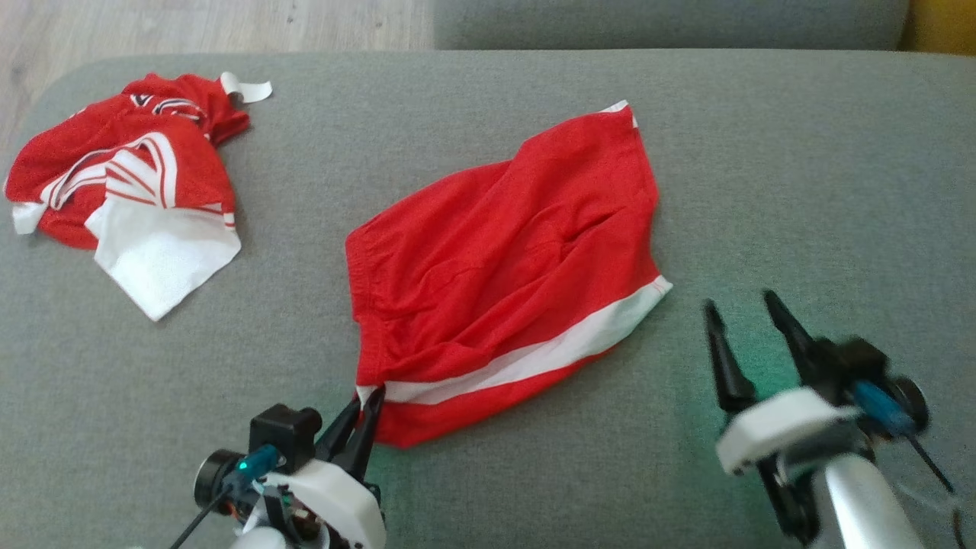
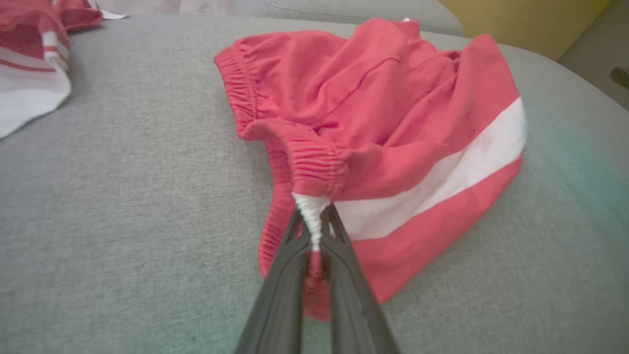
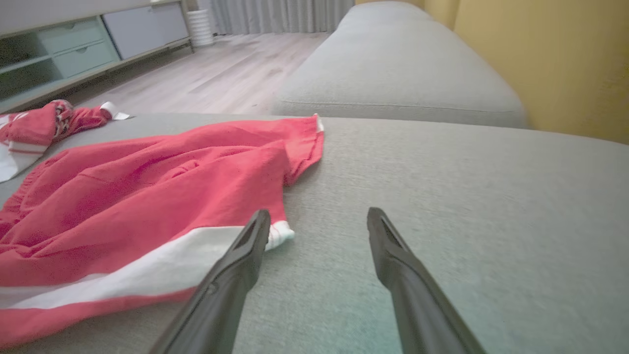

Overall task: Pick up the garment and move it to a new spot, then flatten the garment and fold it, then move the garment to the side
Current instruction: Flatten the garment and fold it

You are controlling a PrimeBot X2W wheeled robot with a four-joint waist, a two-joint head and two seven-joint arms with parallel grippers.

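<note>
Red shorts (image 1: 503, 259) lying rumpled at mid-cushion on the grey sofa (image 1: 801, 152). Left gripper (image 1: 370, 400) clamped on the waistband corner; right gripper (image 1: 740, 303), fingers apart, just beside the striped hem corner. Best practice: pinch that corner too, then lift both level
</note>
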